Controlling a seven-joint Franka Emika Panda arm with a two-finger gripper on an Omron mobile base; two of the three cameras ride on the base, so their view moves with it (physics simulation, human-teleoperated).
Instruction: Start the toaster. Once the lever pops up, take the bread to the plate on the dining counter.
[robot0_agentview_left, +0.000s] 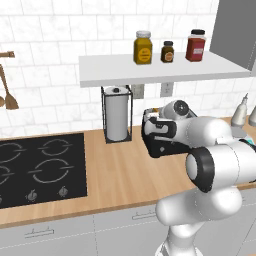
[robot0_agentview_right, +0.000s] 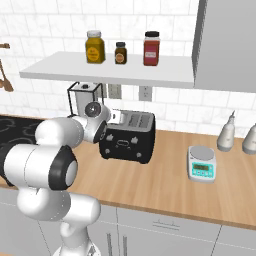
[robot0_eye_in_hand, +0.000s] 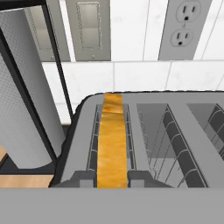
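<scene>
From the left base view the toaster (robot0_agentview_left: 159, 142) sits toward the worktop's back edge, half hidden by the arm; the right base view agrees; in the hand view the gripper (robot0_eye_in_hand: 112, 178) seemingly pinches the bread (robot0_eye_in_hand: 111, 144) in the leftmost slot.

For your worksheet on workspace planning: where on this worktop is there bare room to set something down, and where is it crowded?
Free: wood between the hob and the toaster; also between the toaster and the scale. Crowded: the paper towel holder stands close beside the toaster.
</scene>
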